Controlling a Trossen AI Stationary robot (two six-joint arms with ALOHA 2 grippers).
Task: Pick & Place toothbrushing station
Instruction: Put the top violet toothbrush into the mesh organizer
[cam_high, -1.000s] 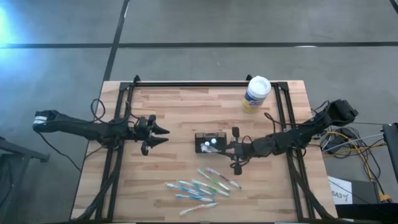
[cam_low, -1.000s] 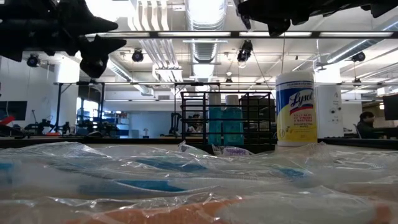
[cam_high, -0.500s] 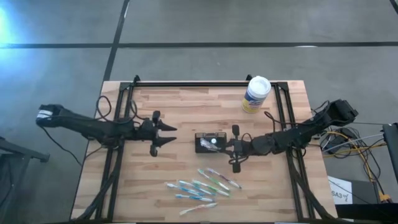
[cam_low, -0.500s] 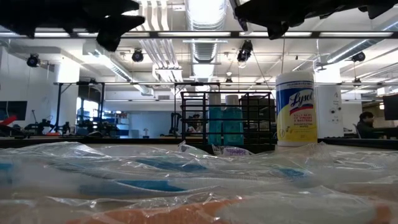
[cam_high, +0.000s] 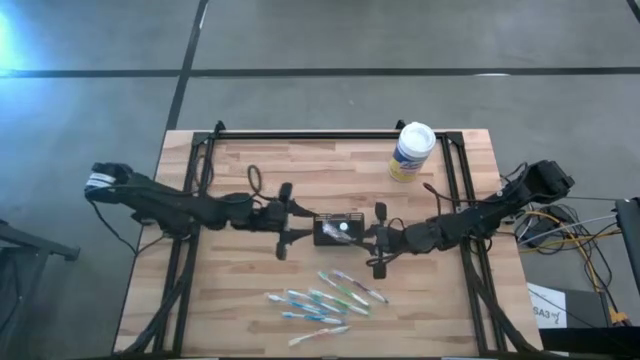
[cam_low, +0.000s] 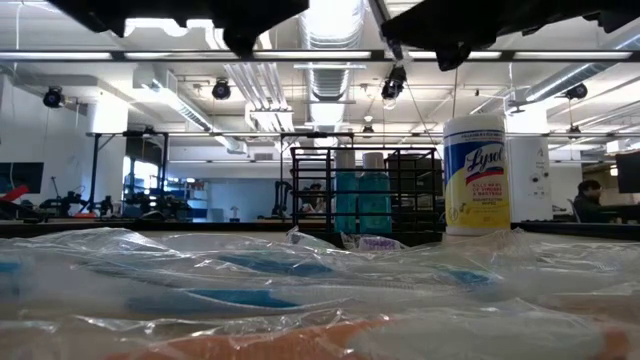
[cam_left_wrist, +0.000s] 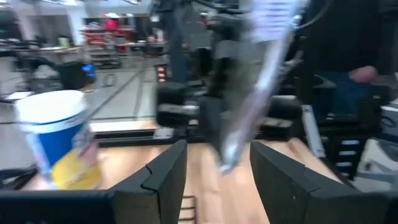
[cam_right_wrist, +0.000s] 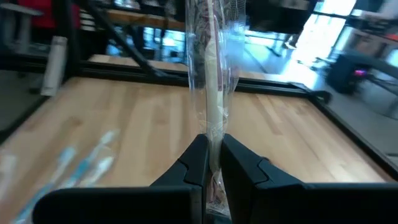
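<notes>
Seen from above, a wooden counter (cam_high: 250, 310) carries the toothbrushing station (cam_high: 339, 229), a small black box near its centre. The canister (cam_high: 411, 152) stands well away at one o'clock from it, and loose wrapped toothbrushes (cam_high: 325, 298) lie at six o'clock.

The right gripper (cam_high: 377, 238) sits high above the station's three o'clock side, fingers pinched nearly shut on a wrapped toothbrush (cam_right_wrist: 212, 93) that stands upright between them. The left gripper (cam_high: 298, 221) reaches in from nine o'clock, fingers spread wide and holding nothing, high above the station's edge.

The risk, as I judge it: both grippers are close together high above the same small box, so they could bump each other. The crinkly wrapper could also slip in the pinch.

The right wrist view best shows the brush actually held; from above the grip is too small to read. The left wrist view shows that brush hanging beyond its open fingers (cam_left_wrist: 166, 175). The low view shows wrappers, the canister and the station.
</notes>
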